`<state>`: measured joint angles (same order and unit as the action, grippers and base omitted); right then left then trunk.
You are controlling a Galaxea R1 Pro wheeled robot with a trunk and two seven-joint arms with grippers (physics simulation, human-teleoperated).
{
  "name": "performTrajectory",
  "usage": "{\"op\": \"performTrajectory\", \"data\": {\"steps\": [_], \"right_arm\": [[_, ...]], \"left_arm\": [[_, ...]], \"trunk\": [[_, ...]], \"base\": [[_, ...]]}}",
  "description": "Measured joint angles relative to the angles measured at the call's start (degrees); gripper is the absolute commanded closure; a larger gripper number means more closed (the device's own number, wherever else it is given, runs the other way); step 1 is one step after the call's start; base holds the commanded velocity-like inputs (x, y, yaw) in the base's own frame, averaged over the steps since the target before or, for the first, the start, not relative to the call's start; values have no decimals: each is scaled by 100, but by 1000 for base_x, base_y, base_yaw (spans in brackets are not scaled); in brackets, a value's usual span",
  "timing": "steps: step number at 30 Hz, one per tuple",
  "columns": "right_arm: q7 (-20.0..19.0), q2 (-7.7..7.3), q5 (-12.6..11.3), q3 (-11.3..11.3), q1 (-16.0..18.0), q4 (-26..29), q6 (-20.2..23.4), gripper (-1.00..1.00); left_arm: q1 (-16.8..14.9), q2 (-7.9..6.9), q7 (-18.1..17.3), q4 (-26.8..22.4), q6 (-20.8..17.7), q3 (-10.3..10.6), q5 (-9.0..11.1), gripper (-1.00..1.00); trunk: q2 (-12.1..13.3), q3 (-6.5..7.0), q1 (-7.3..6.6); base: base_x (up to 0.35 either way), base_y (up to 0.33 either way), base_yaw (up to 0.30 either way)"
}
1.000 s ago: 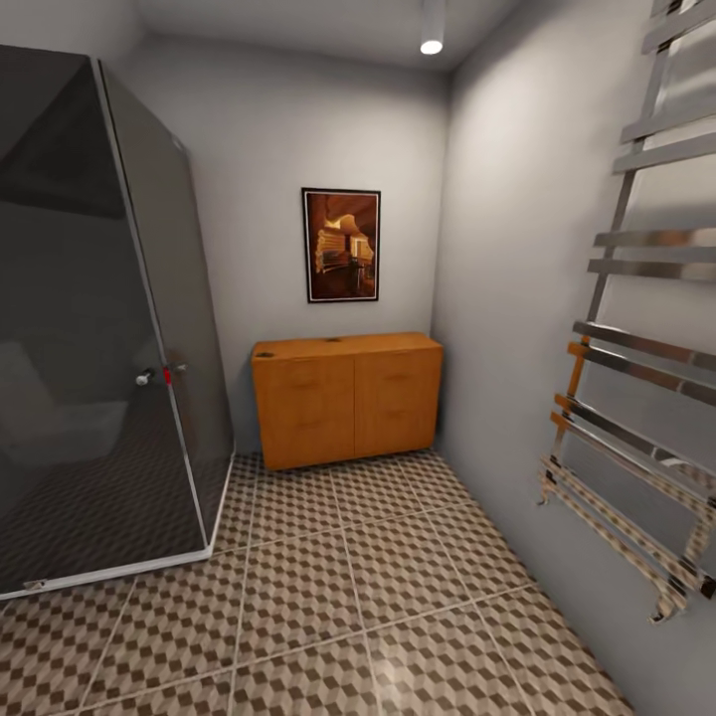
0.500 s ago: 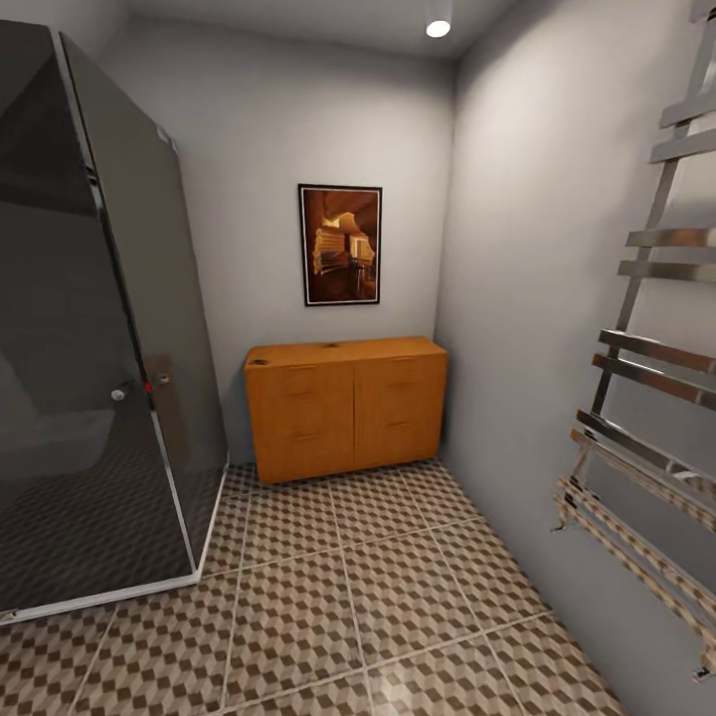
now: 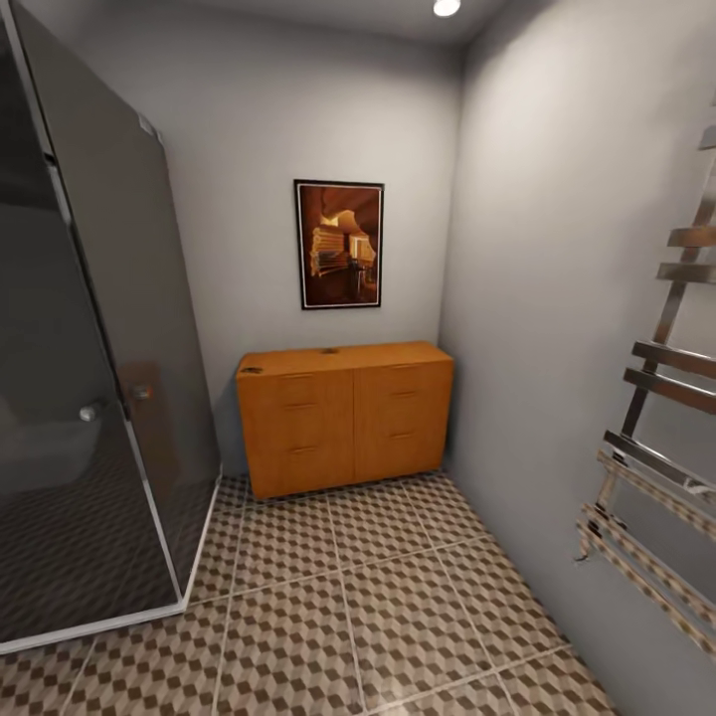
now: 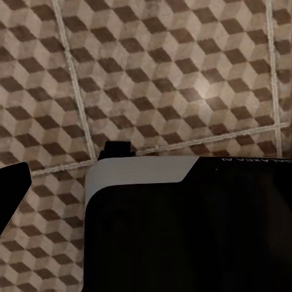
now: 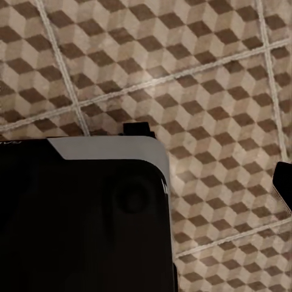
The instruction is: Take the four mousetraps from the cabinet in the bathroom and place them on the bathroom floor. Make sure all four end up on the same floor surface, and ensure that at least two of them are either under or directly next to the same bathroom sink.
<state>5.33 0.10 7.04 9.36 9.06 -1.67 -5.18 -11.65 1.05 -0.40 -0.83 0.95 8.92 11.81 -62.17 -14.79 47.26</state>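
I am looking through the head camera at the cabinet [image 3: 344, 418], which is standing against the far wall in the corner, under a framed picture [image 3: 339, 245]. Its drawer fronts are all appearing closed. On its top I am seeing two small dark marks, one near the left end and one near the middle, but they are too small for me to say if they are mousetraps. On the bathroom floor [image 3: 398, 607] I am seeing no trap lying anywhere, so I am judging that the task is only at its beginning: I am facing the cabinet with several tiles between us, and all four traps are waiting to be taken out and placed, two of them by the sink.

At my left side a dark glass shower cabin [image 3: 89, 398] is standing, and at my right a chrome towel rail [image 3: 656, 438] is hanging on the wall.

The wrist cameras are giving me something different: both are pointing down at the patterned tiles and at the dark body of the robot [image 4: 194, 225]. The head camera is giving the room layout. About the jaws, I cannot tell for either arm whether they are released or clenched.
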Motion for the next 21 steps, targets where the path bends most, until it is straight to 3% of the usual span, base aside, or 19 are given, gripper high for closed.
{"op": "performTrajectory", "data": {"steps": [21], "right_arm": [[20,-31,0,0,0,0,-17,-100]], "left_arm": [[2,9,0,-7,0,-25,25,-100]], "trunk": [[0,0,0]], "base": [[324,0,0]]}}
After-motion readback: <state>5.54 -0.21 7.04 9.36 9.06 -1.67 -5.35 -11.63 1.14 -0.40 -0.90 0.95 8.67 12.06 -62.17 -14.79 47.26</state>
